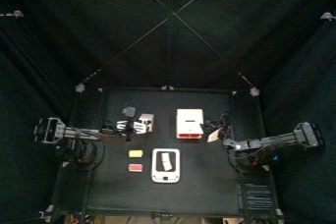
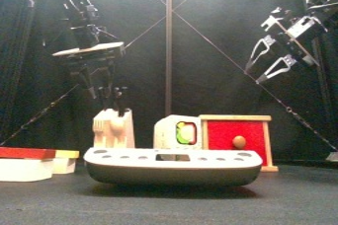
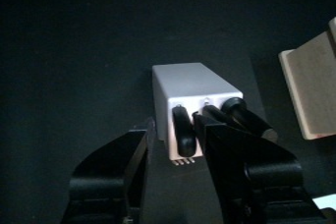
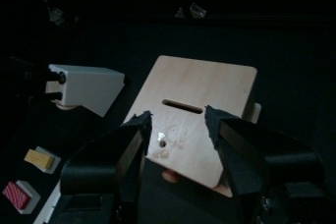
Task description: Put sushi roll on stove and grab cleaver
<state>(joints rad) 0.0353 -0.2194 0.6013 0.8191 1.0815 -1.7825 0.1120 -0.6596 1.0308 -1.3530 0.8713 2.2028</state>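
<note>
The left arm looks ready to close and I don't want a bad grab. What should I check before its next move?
1. Left gripper open: ok, jaws apart.
2. Left gripper over the white block: ok.
3. Dark handle between its jaws: ok; whether it is the cleaver: cannot tell.
4. Sushi roll on the stove: cannot tell, a white piece lies on it.
5. Right gripper out of the way: ok, open, raised above the red-faced box.

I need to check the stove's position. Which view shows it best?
The top view: the whole stove lies flat near the table's front edge. The front view shows only its side; the right wrist view catches one edge; the left wrist view misses it.
</note>
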